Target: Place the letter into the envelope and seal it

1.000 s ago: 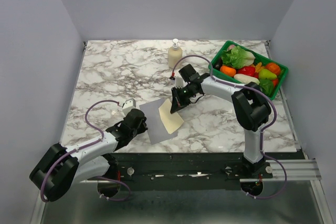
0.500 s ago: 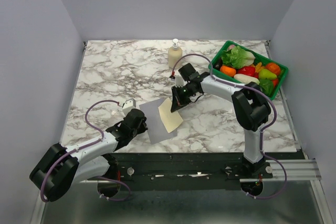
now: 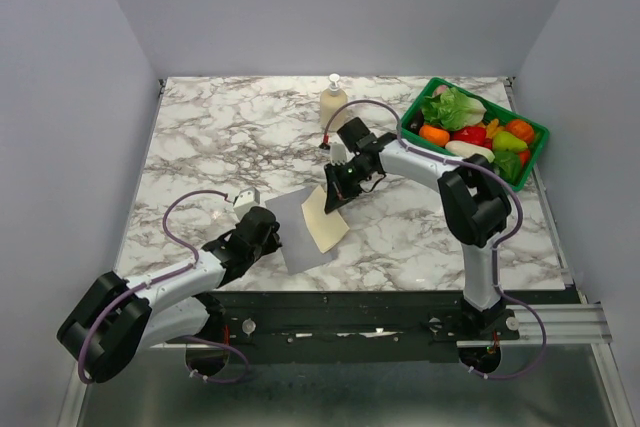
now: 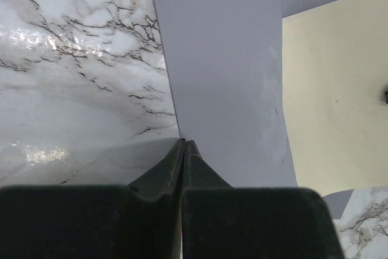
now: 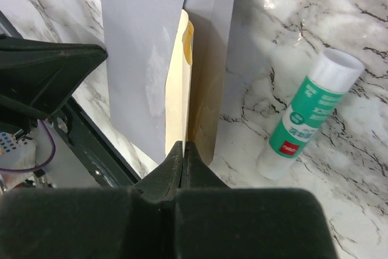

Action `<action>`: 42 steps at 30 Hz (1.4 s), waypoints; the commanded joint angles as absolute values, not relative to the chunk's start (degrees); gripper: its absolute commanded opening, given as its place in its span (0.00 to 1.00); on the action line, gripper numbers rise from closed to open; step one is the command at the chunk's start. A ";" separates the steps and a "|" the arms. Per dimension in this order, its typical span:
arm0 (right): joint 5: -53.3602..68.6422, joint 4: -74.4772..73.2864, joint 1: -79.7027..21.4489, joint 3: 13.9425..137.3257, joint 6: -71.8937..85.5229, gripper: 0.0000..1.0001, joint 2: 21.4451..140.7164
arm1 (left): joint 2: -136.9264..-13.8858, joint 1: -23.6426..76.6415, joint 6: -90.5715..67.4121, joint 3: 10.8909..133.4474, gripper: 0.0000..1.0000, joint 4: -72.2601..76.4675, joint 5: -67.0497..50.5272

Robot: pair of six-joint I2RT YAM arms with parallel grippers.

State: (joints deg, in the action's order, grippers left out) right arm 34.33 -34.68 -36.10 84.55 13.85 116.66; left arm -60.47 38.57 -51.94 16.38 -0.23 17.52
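Observation:
The grey envelope (image 3: 293, 235) lies flat near the table's front edge, and the cream letter (image 3: 323, 220) rests across its right part. My left gripper (image 3: 276, 240) is shut on the envelope's (image 4: 224, 71) left edge, its tips (image 4: 185, 144) low on the table. My right gripper (image 3: 334, 197) is shut on the letter's right edge. In the right wrist view the letter (image 5: 176, 89) rises edge-on from the jaws (image 5: 183, 145), between the envelope (image 5: 136, 40) and its folded-out part. The left gripper's fingers (image 5: 54, 71) show at that view's left.
A green-and-white glue stick (image 5: 306, 116) lies on the marble just right of the envelope. A soap pump bottle (image 3: 333, 102) stands at the back centre. A green basket (image 3: 416, 103) of toy vegetables sits at the back right.
My right gripper has edged slightly back and to the left, taking the letter's right edge with it. The left arm and the envelope have not moved.

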 commanded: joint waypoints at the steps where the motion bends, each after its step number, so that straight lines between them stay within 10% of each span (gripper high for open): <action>1: 38.14 -37.44 -36.65 86.05 11.08 0.01 118.65 | -61.70 38.32 -51.24 16.79 0.07 -2.46 19.25; 42: 40.87 -21.80 -36.91 76.03 21.09 0.01 118.74 | -63.63 38.23 -50.80 17.31 0.06 -2.29 18.37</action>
State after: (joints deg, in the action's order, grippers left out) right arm 42.06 -25.19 -36.32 77.49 17.50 118.15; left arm -62.61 38.57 -51.64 17.45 0.43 17.52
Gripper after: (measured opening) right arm 0.009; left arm 0.065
